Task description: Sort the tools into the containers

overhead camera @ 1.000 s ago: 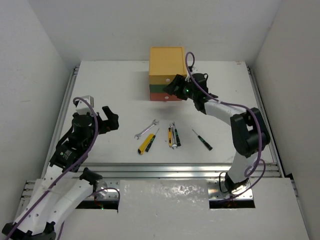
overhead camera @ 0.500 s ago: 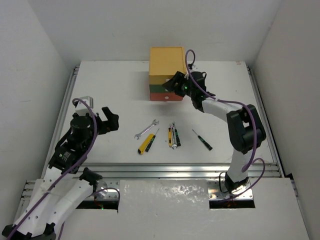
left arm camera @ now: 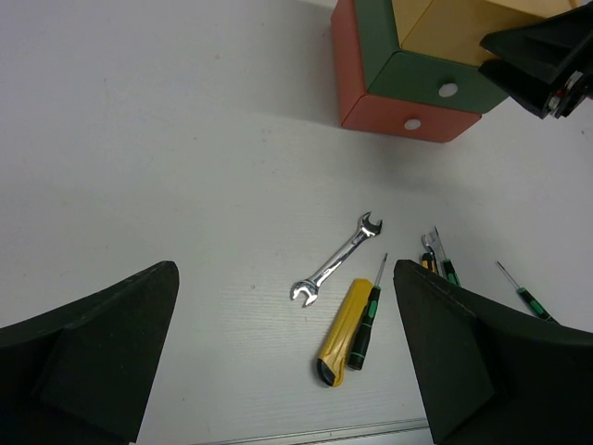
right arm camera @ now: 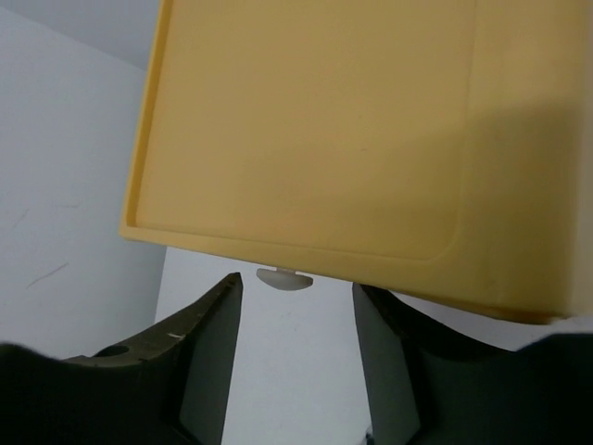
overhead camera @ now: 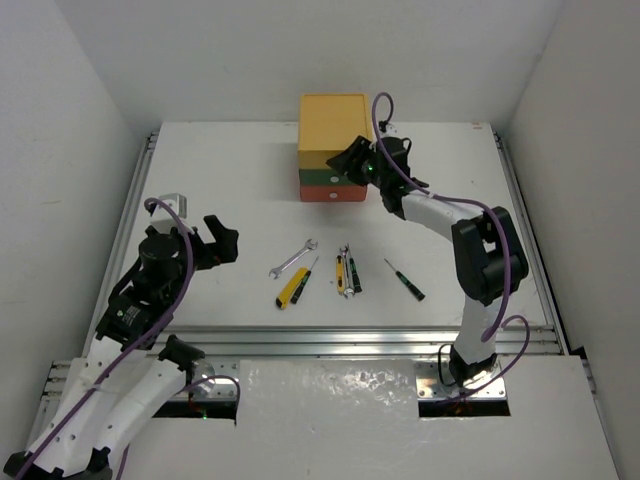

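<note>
White drawer knob [right arm camera: 283,277] sits untouched between narrowed right fingers [right arm camera: 208,352]; left fingers [left arm camera: 93,343] stay spread.

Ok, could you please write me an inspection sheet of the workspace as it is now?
Surface: white table, no spills seen.
Job's things: chest, drawers look shut; wrench, utility knife and screwdrivers lie on the table.
Clutter: nothing seen.
Grippers: left gripper open, empty, above the table; right gripper open, fingers either side of the white knob of the yellow drawer, not touching.
Cables: purple cables along both arms, clear of the tools.
Surroundings: white walls; metal rails along the table's edges.
</note>
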`<state>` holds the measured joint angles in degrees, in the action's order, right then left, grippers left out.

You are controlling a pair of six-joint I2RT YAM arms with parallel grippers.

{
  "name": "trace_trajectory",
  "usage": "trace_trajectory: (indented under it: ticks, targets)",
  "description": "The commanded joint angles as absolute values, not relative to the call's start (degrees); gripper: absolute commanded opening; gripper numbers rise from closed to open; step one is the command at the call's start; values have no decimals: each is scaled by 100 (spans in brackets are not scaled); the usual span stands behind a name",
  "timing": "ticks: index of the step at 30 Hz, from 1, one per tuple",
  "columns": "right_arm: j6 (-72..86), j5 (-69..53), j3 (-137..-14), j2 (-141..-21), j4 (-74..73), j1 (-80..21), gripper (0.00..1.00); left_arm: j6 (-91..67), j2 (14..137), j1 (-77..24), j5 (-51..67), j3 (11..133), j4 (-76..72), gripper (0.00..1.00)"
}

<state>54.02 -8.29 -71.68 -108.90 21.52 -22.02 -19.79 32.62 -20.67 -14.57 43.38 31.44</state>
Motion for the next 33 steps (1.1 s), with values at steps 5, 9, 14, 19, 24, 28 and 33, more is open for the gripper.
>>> trace_trajectory:
  ticks: [5,9,14,19,24,28,33]
  targets:
    - [5537,-650,-7444,-10925,2355,-2250,40,-1925,3190,-2092,-1362,4324,2856,100]
    - [5555,-659,-7444,-10872,2417,-2276,33,-1925,3199,-2092,-1362,4324,2856,100]
    - [5520,-668,-7532,-10811,2364,-2347,24,-1925,3234,-2092,-1371,4324,2865,100]
    - [5484,-554,-7251,-10617,2487,-2434,15,-1925,3199,-2092,-1371,4324,2857,100]
    - [5528,-474,-6900,-10371,2619,-2443,15,-1925,3199,-2092,-1354,4324,2856,100]
    - [5528,-440,-6724,-10248,2707,-2487,15,-1925,3182,-2092,-1345,4324,2856,100]
    - [5432,-317,-7004,-10414,2374,-2479,48,-1916,3182,-2092,-1327,4316,2839,100]
